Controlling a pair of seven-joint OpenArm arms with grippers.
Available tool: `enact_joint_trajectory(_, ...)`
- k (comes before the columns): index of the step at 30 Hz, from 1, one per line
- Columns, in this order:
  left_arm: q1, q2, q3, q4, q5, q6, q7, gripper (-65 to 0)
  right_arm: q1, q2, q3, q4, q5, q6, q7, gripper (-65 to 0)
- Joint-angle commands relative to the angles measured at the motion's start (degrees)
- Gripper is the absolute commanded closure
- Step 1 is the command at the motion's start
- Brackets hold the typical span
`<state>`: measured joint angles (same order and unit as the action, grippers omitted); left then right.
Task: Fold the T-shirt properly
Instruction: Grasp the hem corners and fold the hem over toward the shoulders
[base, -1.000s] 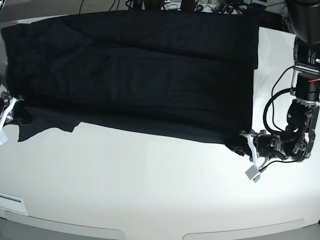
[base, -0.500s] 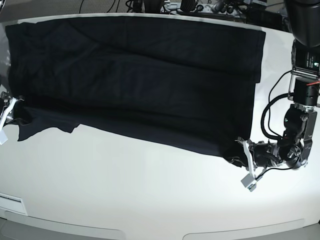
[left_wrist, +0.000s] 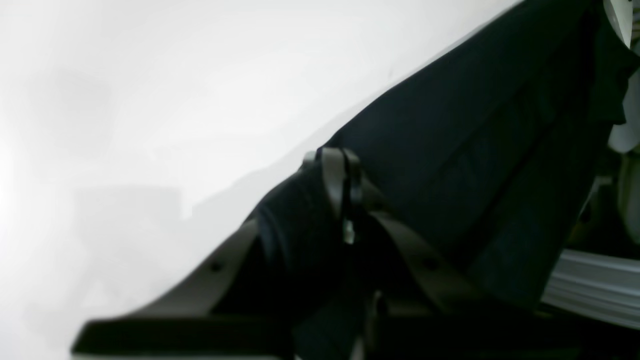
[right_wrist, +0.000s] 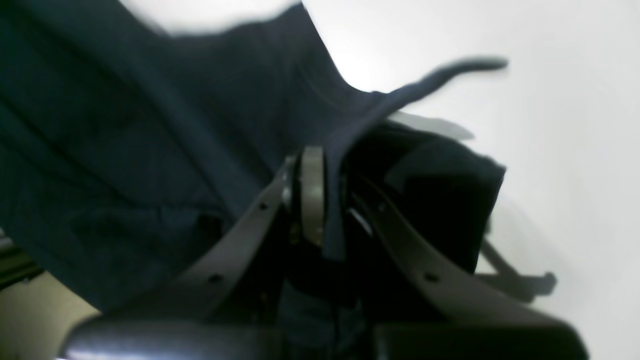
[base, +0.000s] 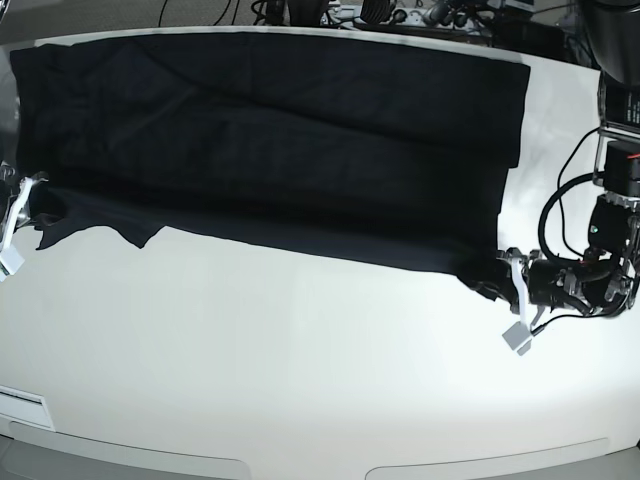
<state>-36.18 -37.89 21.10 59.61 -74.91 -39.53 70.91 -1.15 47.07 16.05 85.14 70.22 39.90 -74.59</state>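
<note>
The black T-shirt (base: 270, 150) lies spread wide across the far half of the white table (base: 300, 360). My left gripper (base: 503, 288), on the right of the base view, is shut on the shirt's near right corner. In the left wrist view the left gripper (left_wrist: 342, 172) pinches a bunch of black cloth (left_wrist: 465, 150). My right gripper (base: 22, 200), at the left edge, is shut on the near left corner. In the right wrist view the right gripper (right_wrist: 312, 172) clamps a fold of the cloth (right_wrist: 150, 125), with a loose flap beside it. No label shows.
Cables and equipment (base: 400, 14) line the table's far edge. The left arm's black cables (base: 555, 215) loop beside the shirt's right edge. A white strip (base: 22, 405) lies at the front left. The near half of the table is bare white surface.
My left gripper has moved right and a little farther back with the shirt corner, pulling the near edge straighter. My right gripper has shifted slightly back with its corner.
</note>
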Motion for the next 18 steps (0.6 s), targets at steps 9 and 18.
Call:
enact_joint_trajectory(9,2.71,-2.43,-0.48,1.03,-10.09,-0.47,8.11,0.0,0.63,3.30,0.92,0.74,0.68,0.10,-0.07,0.0)
enact_joint_trajectory(18,3.30,-4.11,-0.42,10.56,-10.09,-0.47,9.09,0.0,0.63,6.10,0.92,0.74,7.76,0.10,-4.17,0.0)
